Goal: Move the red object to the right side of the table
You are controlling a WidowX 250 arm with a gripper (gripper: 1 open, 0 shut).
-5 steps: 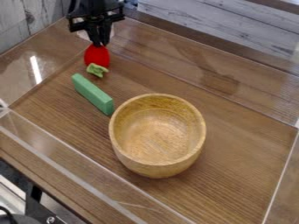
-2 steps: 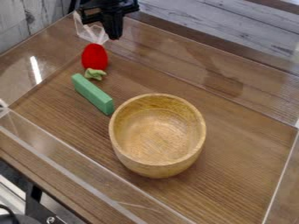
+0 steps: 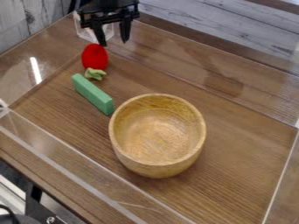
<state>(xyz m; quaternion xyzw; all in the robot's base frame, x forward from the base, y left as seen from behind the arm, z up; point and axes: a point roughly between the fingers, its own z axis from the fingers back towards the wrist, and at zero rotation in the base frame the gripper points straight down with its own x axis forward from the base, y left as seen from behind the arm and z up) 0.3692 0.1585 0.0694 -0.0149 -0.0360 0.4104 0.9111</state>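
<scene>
The red object, a small rounded toy with a green leafy bit at its base, lies at the far left of the table. My gripper hangs just behind and to the right of it, pointing down. Its two dark fingers are spread apart with nothing between them, so it is open. It stands apart from the red object.
A green rectangular block lies just in front of the red object. A large wooden bowl sits in the middle. Low clear acrylic walls edge the tabletop.
The gripper, shut right over the red object a second ago, has lifted and shifted slightly right, then opened its fingers. The red object stays where it was.
</scene>
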